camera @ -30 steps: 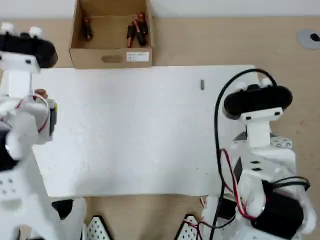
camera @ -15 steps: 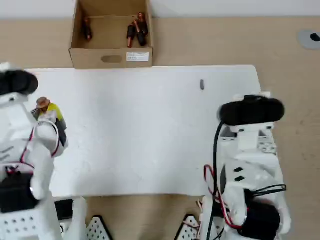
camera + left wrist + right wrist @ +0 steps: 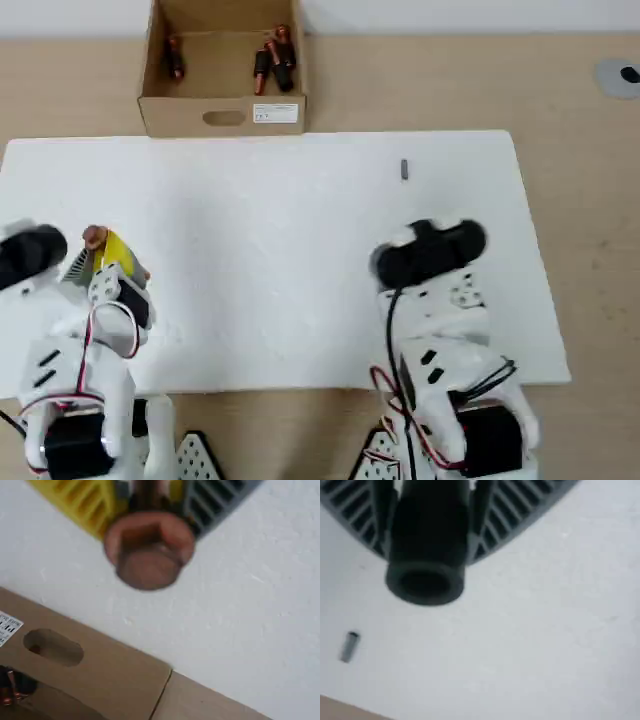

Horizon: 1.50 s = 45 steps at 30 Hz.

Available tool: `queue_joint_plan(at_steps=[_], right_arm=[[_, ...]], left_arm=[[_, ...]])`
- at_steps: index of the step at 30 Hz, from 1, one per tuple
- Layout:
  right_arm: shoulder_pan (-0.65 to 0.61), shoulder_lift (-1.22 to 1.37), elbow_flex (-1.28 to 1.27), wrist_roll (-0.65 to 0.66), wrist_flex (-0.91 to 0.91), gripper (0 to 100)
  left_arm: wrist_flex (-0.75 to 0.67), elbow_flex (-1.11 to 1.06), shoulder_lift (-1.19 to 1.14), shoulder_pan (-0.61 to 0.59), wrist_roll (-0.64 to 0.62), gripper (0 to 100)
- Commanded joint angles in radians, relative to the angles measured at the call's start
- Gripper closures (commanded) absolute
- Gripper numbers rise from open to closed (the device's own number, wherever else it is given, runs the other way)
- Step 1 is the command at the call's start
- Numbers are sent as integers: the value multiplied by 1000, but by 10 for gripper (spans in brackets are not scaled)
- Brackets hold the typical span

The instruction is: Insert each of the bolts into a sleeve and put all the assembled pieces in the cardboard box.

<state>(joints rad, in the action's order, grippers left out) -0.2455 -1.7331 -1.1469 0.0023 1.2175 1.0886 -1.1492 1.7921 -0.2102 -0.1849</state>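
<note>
Currently copper hex-head bolt [image 3: 149,550] is being clamped in left gripper [image 3: 150,492], black tubular sleeve [image 3: 426,555] in right gripper [image 3: 427,502]; left is being pointed toward brown cardboard box [image 3: 222,115], right toward white sheet, well apart.

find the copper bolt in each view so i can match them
High view: bolt at the left, in the left gripper above the white sheet.
Left wrist view: bolt head-on in the left gripper, cardboard box beyond.
Right wrist view: the right gripper holds a black sleeve instead.
Shared landmark: the white sheet.
</note>
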Motion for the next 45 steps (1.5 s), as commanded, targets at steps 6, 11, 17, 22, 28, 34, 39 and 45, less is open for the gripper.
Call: queue_joint_plan(at_steps=[6, 11, 17, 22, 28, 34, 39, 45], right_arm=[[-193, -162, -125, 0, -26, 989], [-306, -191, -153, 49, -28, 989], [-415, -193, -147, 101, -28, 989], [-467, -193, -153, 115, -87, 989], [-519, -193, -153, 115, -140, 989], [-549, -193, -148, 141, -186, 989], [-553, -193, -150, 189, -227, 989], [-556, -193, -145, 204, -230, 989]], left_arm=[[-28, -5, 33, 178, -256, 998], [-78, 21, 33, 318, -341, 998], [-184, 68, 33, 445, -341, 998], [-190, 114, 33, 546, -341, 998], [-186, 146, 30, 611, -341, 998], [-189, 137, 28, 629, -341, 998], [-190, 92, 30, 629, -341, 998], [-204, 68, 30, 629, -342, 998]])
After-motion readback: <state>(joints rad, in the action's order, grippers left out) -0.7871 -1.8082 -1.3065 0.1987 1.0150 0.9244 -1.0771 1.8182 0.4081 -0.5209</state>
